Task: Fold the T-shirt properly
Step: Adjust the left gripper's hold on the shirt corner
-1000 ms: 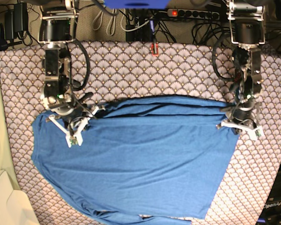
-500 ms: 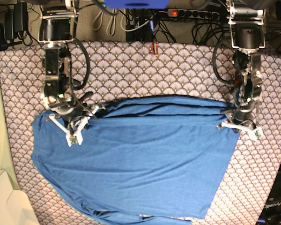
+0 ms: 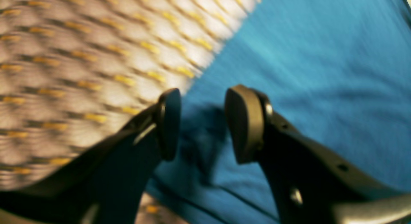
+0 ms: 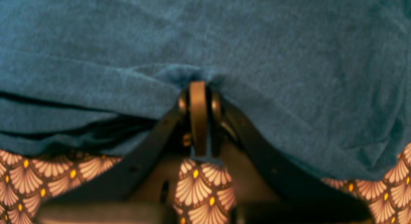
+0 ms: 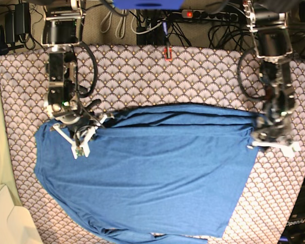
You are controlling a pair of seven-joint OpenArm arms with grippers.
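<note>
The blue T-shirt [image 5: 157, 173] lies spread across the scallop-patterned table cloth [image 5: 157, 76], with folds stacked along its far edge. My right gripper [image 5: 86, 127] is at the shirt's far left corner. In the right wrist view my right gripper [image 4: 199, 89] is shut on a pinch of the T-shirt [image 4: 224, 34]. My left gripper [image 5: 264, 133] stands at the shirt's far right corner. In the blurred left wrist view my left gripper [image 3: 200, 121] is open, and the edge of the T-shirt [image 3: 321, 73] lies loose under the gap.
Cables and a power strip [image 5: 208, 14] run behind the table's far edge, beside a small red object [image 5: 168, 52]. A cream-coloured surface [image 5: 5, 218] sits at the front left corner. Bare table cloth [image 3: 80, 57] lies to the right of the shirt.
My left gripper has opened, let go of the shirt's far right corner and shifted right and a little toward the front. The right gripper keeps its hold and has not moved.
</note>
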